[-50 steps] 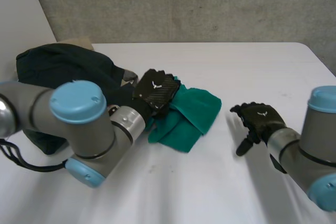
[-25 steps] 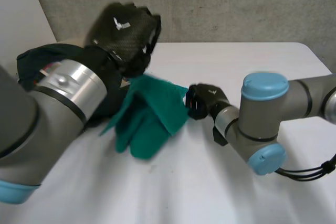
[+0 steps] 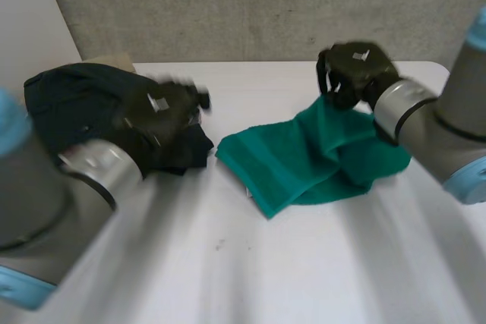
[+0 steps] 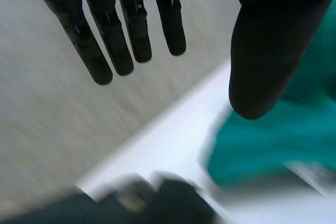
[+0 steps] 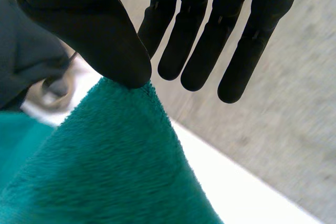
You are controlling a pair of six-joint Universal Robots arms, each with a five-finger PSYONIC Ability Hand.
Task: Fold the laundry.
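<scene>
The right hand (image 3: 353, 70) is seen raised in the head view, with the green towel (image 3: 319, 161) hanging from it down to the white table (image 3: 250, 278). The left hand (image 3: 162, 115) is held over the dark clothes (image 3: 64, 100). In the left wrist view its fingers (image 4: 126, 35) are spread straight, and nothing is grasped. In the right wrist view the towel's edge is pinched between thumb and straight fingers (image 5: 205, 51).

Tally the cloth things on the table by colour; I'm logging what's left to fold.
Green cloth: 1
Dark heap of clothes: 1, pieces within it cannot be told apart
Beige thing behind the heap: 1, possibly cloth
Total: 3
</scene>
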